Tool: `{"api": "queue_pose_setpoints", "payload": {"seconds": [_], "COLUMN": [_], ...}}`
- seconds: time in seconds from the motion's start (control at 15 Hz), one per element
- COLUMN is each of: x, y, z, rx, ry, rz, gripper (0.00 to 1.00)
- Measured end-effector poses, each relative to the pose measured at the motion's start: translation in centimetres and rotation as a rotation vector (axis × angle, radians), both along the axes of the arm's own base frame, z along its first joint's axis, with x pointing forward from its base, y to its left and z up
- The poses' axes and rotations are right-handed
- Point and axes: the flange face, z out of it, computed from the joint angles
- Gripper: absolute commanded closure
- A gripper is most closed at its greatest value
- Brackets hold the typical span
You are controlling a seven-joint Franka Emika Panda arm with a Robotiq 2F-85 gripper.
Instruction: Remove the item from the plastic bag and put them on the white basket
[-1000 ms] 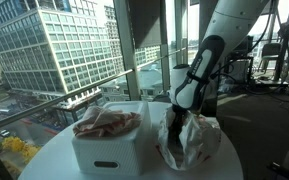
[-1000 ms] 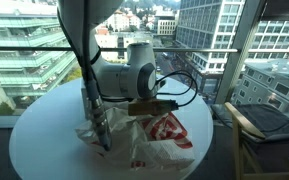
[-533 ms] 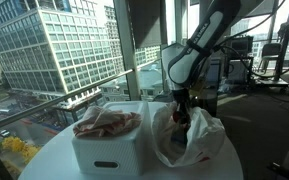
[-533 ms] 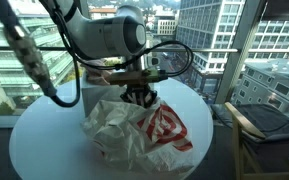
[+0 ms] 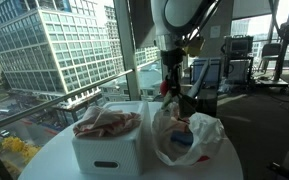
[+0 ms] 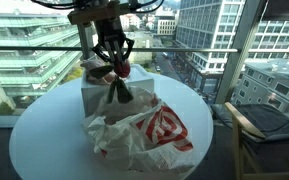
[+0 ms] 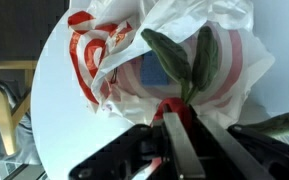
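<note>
Gripper (image 6: 114,68) pinched shut on red toy vegetable (image 7: 202,62), green leaves dangling, held up above plastic bag (image 6: 149,135). Bag lies crumpled on round table (image 6: 39,140), just beside white basket (image 5: 109,150), which has pinkish stuff on top. Risk: grip looks narrow, so vegetable may slip during carry. Hanging leaves may catch bag rim and drag it. Red round print on bag, no letters readable.

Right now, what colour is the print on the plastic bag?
Red, on the white plastic bag, clearest in an exterior view.
</note>
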Motion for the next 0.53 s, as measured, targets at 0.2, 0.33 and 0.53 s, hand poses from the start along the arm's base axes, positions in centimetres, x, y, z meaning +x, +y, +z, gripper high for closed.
{"api": "queue_pose_setpoints", "payload": {"seconds": [0.2, 0.33, 0.53], "x": [-0.7, -0.4, 1.0], "y": [2.4, 4.2, 7.5], "z": [4.3, 5.8, 5.9], "rx": [0.028, 0.057, 0.100], "ry": [-0.141, -0.235, -0.358], "rz": [0.081, 0.135, 0.230], "gripper": [0.88, 0.88, 0.88]}}
